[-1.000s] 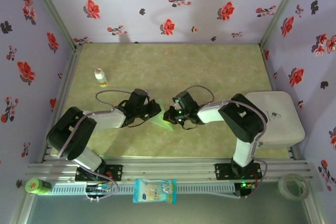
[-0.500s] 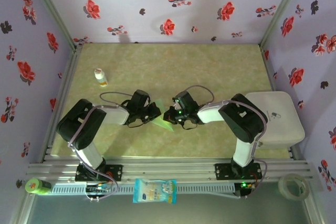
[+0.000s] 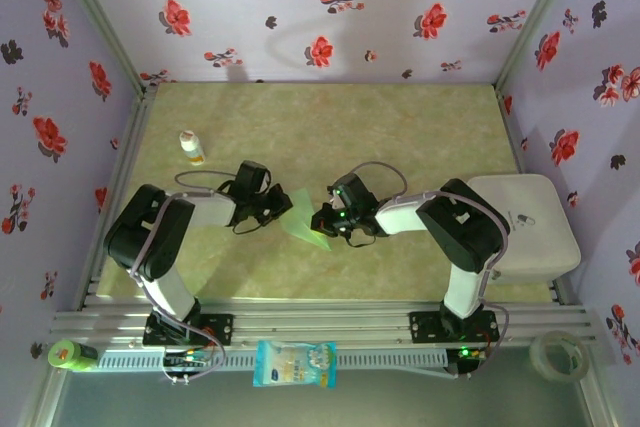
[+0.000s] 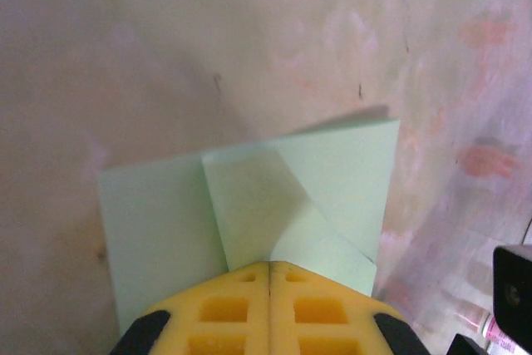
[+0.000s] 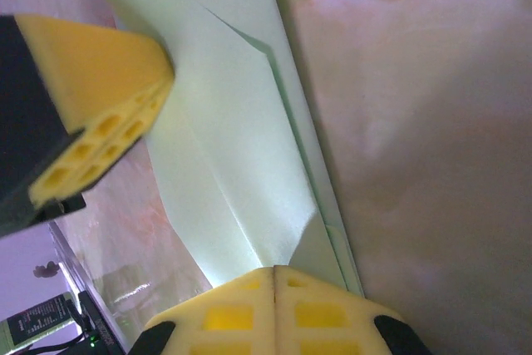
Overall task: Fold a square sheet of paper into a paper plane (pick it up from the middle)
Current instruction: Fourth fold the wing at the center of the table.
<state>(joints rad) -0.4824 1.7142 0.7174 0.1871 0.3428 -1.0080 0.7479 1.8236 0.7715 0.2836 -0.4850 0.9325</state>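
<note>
Starting at 6 o'clock, a white-and-blue packet (image 3: pixel 294 363) lies on the rail (image 3: pixel 380 319), print too small to read; mid-table the left gripper (image 4: pixel 269 268) slides shut over the folded square sheet of paper (image 4: pixel 332 172) while the right gripper holds it in place, with bare mat (image 3: pixel 400 137) open toward 12 o'clock.
</note>
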